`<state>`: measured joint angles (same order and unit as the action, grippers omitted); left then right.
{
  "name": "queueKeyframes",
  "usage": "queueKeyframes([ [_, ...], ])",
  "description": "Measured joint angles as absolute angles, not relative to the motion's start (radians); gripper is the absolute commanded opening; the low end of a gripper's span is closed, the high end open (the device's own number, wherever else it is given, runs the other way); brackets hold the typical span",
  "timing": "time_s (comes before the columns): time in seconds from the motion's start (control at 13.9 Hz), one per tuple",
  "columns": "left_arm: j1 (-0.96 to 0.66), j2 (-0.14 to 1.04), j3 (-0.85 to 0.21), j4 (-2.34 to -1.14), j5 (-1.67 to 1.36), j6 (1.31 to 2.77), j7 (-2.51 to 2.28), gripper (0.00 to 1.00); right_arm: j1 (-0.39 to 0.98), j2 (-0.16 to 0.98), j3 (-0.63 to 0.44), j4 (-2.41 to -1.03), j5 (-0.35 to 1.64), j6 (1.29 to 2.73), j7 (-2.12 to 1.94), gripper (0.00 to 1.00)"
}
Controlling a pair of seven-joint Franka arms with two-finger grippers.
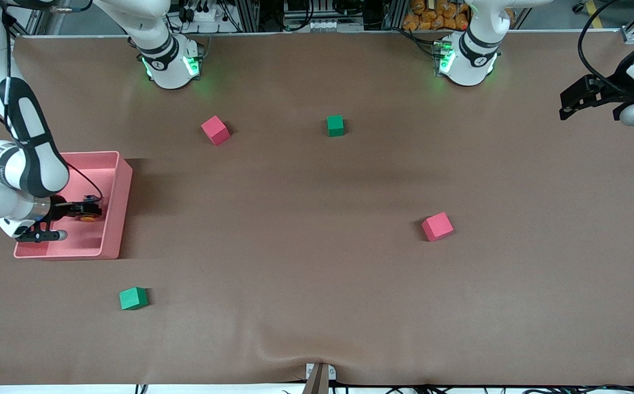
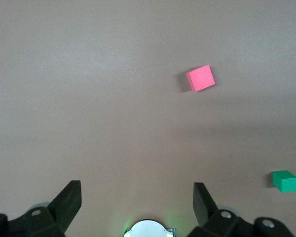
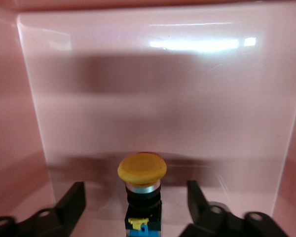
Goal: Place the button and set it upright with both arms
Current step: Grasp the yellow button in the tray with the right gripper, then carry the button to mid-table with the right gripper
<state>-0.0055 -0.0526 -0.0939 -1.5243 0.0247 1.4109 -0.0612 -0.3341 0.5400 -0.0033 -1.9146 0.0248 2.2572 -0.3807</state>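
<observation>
The button (image 1: 88,218), with an orange cap on a black body with blue bits, is inside the pink bin (image 1: 125,202) at the right arm's end of the table. My right gripper (image 1: 79,210) reaches into the bin. In the right wrist view it (image 3: 135,190) is open, with the button (image 3: 142,170) between the fingers (image 3: 71,200), touching neither, cap pointing away from the wrist toward the bin wall (image 3: 153,74). My left gripper (image 1: 574,104) waits open and empty in the air at the left arm's end; its wrist view shows it (image 2: 136,186) over the table, with a red cube and a green cube in sight.
Two red cubes (image 1: 215,130) (image 1: 437,226) and two green cubes (image 1: 335,125) (image 1: 133,298) lie scattered on the brown table. The left wrist view shows one red cube (image 2: 201,78) and one green cube (image 2: 284,180).
</observation>
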Motion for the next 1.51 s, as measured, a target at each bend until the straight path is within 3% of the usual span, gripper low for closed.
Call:
queueKeyframes([
  [0.07,-0.005,-0.053,-0.094,-1.524,0.025,1.41,-0.061,1.0,-0.334,0.544,-0.003,-1.916,0.025,2.267,-0.38,0.39],
  [0.29,-0.005,-0.053,-0.094,-1.524,0.025,1.406,-0.061,1.0,-0.334,0.552,-0.003,-1.917,0.025,2.274,-0.38,0.0],
  [0.58,-0.005,-0.053,-0.094,-1.524,0.025,1.404,-0.061,1.0,-0.334,0.55,-0.003,-1.893,0.025,2.237,-0.381,0.0],
  [1.01,-0.002,-0.053,-0.092,-1.524,0.025,1.402,-0.061,1.0,-0.298,0.515,0.017,-1.547,0.027,1.761,-0.376,0.0],
  [1.29,-0.002,-0.053,-0.092,-1.524,0.025,1.401,-0.061,1.0,-0.155,0.506,0.033,-1.389,0.04,1.551,-0.199,0.0],
  [1.51,-0.001,-0.052,-0.091,-1.525,0.025,1.401,-0.061,1.0,0.003,0.51,0.042,-1.35,0.114,1.544,-0.063,0.0],
])
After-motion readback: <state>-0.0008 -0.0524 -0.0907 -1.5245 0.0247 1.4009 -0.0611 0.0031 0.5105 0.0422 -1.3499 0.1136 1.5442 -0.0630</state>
